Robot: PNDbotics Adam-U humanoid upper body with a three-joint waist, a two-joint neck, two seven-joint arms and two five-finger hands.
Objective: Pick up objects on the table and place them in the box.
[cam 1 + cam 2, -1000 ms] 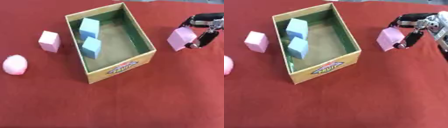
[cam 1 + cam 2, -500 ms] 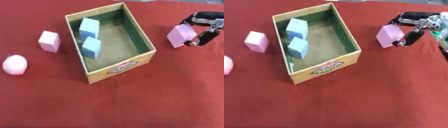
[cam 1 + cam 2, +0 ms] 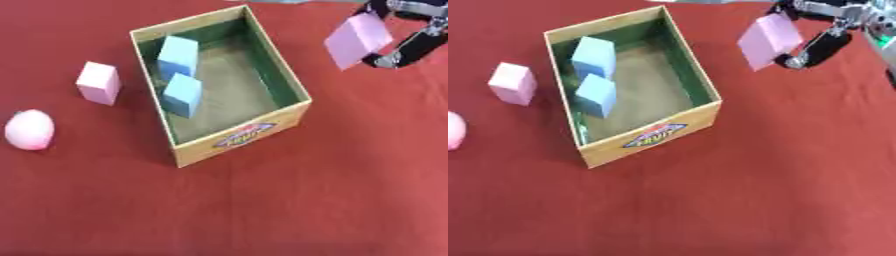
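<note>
**Helper:** What has your right robot hand [image 3: 411,37] got?

**Me:** Its fingers are curled round a pink block [image 3: 357,39]. The block is up off the red tabletop [image 3: 262,200] and tipped a bit to one side.

**Helper:** Where is the box from there?

**Me:** The box [image 3: 651,136] is to the left of my robot hand and a little nearer to me. The block hangs just past the box's right wall, not over the opening yet. So I think the next move is to the left, until the block is over the open middle.

**Helper:** Which way does the box run?

**Me:** Its long side runs away from me, a bit slanted. Two blue blocks [image 3: 182,94] stand along the wall far from my robot hand. The side next to my robot hand looks bare, so that is where I would drop the block.

**Helper:** And your left robot hand?

**Me:** I can't see it at all. A second pink block [image 3: 98,82] and a pink ball [image 3: 30,129] sit on the tabletop beyond the box, well apart from my right robot hand. I'd guess those are closer to the left arm.
</note>
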